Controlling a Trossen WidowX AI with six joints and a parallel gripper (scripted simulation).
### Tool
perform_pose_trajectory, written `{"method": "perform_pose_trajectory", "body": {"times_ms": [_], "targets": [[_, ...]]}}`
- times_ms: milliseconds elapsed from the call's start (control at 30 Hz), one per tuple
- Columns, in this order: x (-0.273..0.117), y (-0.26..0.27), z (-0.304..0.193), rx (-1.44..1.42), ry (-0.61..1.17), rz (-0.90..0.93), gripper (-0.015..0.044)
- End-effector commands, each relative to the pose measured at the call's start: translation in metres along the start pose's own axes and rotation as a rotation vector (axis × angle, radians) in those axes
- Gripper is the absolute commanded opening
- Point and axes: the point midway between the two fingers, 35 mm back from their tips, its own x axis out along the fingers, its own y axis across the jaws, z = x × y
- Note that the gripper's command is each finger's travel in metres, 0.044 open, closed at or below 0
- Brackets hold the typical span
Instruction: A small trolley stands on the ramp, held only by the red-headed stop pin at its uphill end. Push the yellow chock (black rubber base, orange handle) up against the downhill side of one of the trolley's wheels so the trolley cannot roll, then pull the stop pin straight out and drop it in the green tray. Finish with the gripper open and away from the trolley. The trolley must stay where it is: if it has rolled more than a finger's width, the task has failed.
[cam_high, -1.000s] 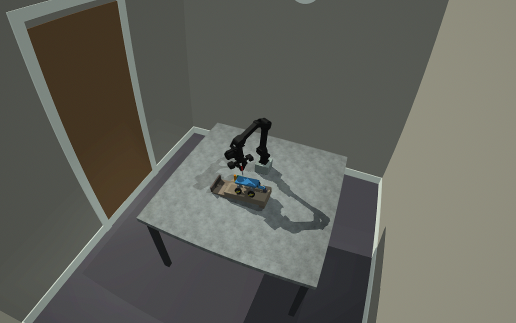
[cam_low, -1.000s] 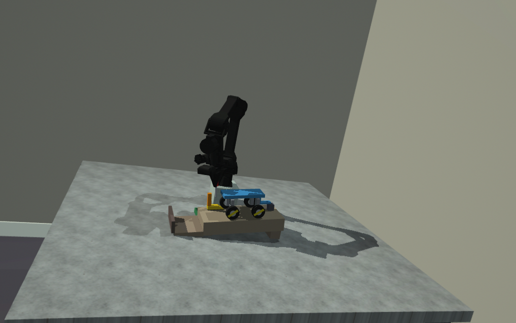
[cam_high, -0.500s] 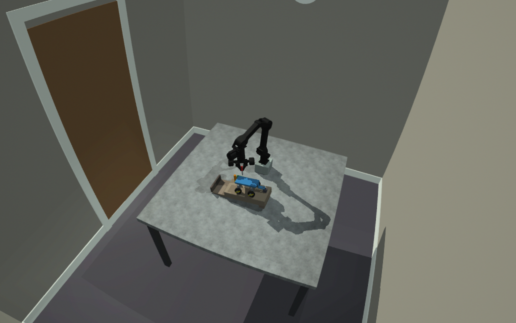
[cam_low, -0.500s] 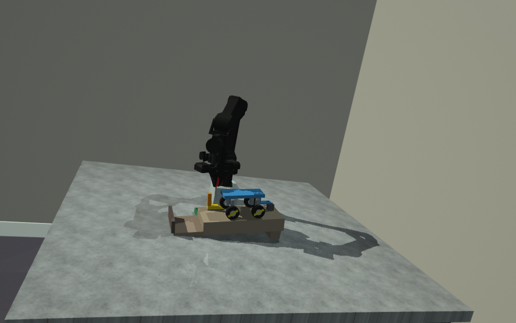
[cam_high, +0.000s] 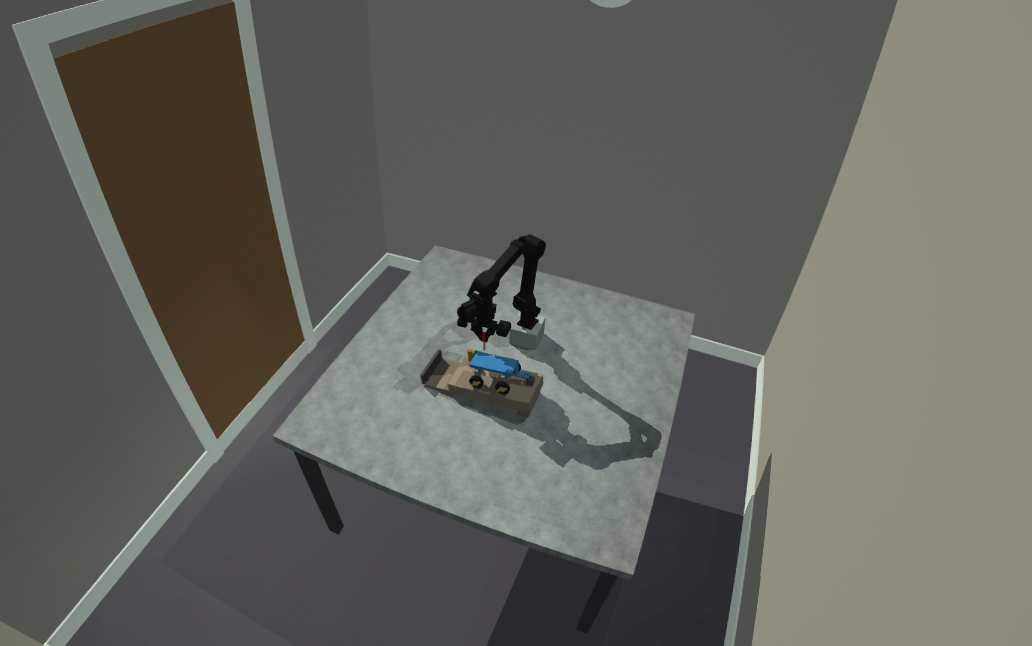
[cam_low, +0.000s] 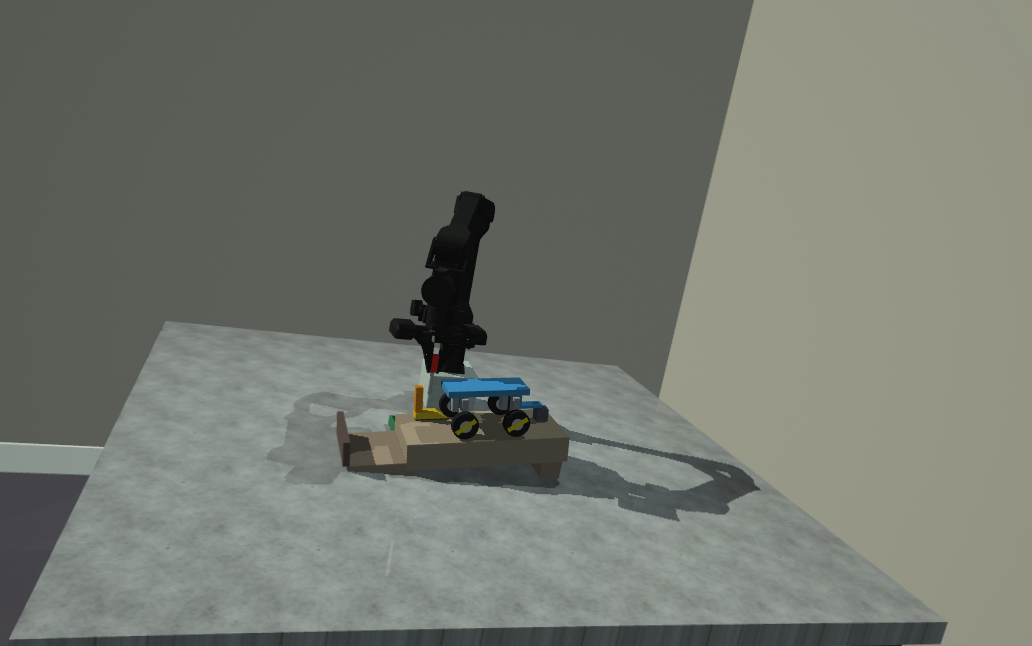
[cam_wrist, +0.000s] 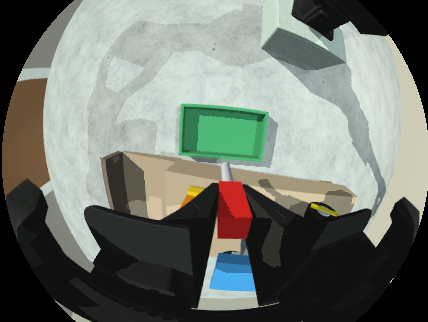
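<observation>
My gripper (cam_high: 483, 335) (cam_low: 435, 367) (cam_wrist: 232, 192) is shut on the red-headed stop pin (cam_high: 483, 337) (cam_low: 434, 361) (cam_wrist: 234, 215), whose grey shank points down. It holds the pin in the air above the far side of the ramp (cam_low: 487, 454) (cam_wrist: 190, 175). The green tray (cam_wrist: 225, 108) (cam_low: 392, 422) lies on the table just behind the ramp. The blue trolley (cam_high: 493, 362) (cam_low: 485, 386) (cam_wrist: 232, 277) stands on the ramp. The yellow chock (cam_low: 430, 414) (cam_wrist: 195, 191), orange handle up, sits at its far downhill wheel; whether they touch is too small to tell.
An upright end board (cam_high: 431, 367) (cam_low: 342, 439) (cam_wrist: 112, 180) closes the ramp's low left end. The arm's pale base block (cam_high: 525, 335) (cam_wrist: 300, 47) stands behind the ramp, to the right of the tray.
</observation>
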Motion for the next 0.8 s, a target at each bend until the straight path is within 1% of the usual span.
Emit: {"method": "perform_pose_trajectory", "body": {"times_ms": [0, 333, 500, 767], "targets": [[0.000, 0.001, 0.001, 0.019, -0.002, 0.008, 0.0000], [0.020, -0.001, 0.020, 0.019, -0.005, 0.008, 0.0000], [0.021, -0.001, 0.020, 0.019, -0.005, 0.011, 0.0000], [0.040, 0.005, 0.019, 0.017, -0.008, 0.152, 0.0000]]}}
